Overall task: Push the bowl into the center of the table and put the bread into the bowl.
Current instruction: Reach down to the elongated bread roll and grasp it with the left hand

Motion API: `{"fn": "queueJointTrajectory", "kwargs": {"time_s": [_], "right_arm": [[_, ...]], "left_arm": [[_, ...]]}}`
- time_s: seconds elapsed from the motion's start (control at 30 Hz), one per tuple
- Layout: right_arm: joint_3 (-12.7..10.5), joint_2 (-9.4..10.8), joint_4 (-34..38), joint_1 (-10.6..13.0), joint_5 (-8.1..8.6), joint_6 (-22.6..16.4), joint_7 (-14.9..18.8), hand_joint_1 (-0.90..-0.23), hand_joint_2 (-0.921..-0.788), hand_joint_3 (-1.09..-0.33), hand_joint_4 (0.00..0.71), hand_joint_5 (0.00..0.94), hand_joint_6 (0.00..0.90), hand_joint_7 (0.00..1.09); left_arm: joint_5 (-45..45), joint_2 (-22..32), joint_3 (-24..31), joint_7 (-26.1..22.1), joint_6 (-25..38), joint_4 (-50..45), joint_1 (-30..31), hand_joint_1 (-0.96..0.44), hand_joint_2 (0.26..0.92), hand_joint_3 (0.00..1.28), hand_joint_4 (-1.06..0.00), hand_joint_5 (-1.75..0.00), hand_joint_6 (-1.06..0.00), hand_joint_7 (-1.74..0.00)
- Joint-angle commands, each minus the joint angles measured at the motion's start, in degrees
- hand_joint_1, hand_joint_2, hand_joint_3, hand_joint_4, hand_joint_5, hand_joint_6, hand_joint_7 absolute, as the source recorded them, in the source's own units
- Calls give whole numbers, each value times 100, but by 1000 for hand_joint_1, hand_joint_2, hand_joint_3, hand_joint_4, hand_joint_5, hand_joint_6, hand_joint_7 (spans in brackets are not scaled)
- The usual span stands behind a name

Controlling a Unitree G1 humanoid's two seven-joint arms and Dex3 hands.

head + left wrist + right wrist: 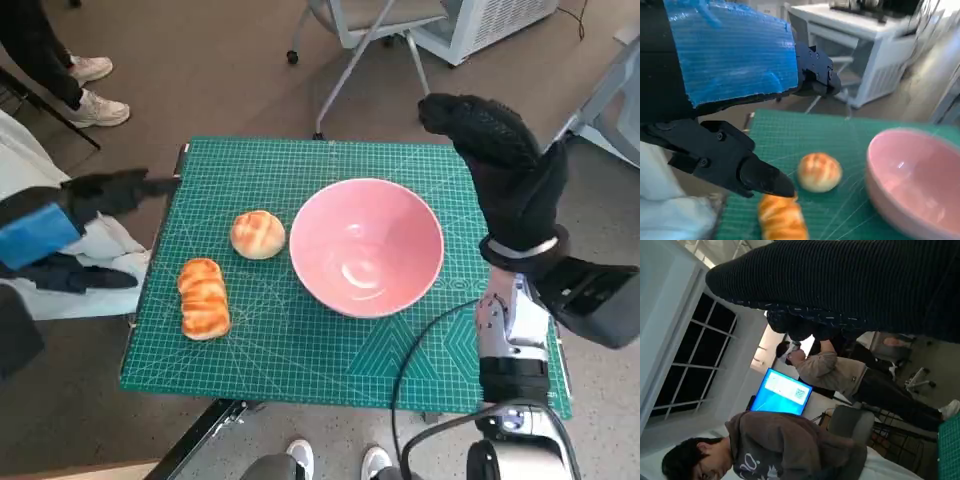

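- Sitting on the green cutting mat (300, 350), the pink bowl (367, 246) is resting upright a little right of the mat's middle, with nothing inside it.
- Lying just left of the bowl, the round bread roll (258, 234) is sitting close to the bowl's rim, though whether the two are touching is hard to tell.
- Lying farther left of the bowl, past the roll, the long braided bread (203, 297) is resting on the mat apart from the roll.
- Hovering off the mat's left edge, well left of the bowl, the left hand (70, 225) is carrying nothing, its black fingers (757, 176) spread apart in the left wrist view.
- Standing raised to the right of the bowl, the right hand (505, 165) in its knitted glove is holding nothing; its fingers are pointing away from the robot, and their spread is unclear.
- Showing in the right wrist view, two people (785, 447) are near a blue screen (781, 392).
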Motion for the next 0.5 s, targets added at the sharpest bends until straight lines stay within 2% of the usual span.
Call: {"fn": "queueJointTrajectory", "kwargs": {"time_s": [0.03, 0.5], "right_arm": [[22, 23, 100, 18, -12, 13, -8, -663, -921, -766, 134, 0, 0, 525], [15, 32, 132, 6, 69, 72, 34, -654, -921, -776, 131, 1, -1, 520]], "left_arm": [[274, 141, -167, -37, -393, -7, 134, 220, 801, 28, -238, -3, -343, -48], [931, -88, -1009, 143, -1666, 818, 105, 133, 744, 1, -279, -10, -391, -32]]}}
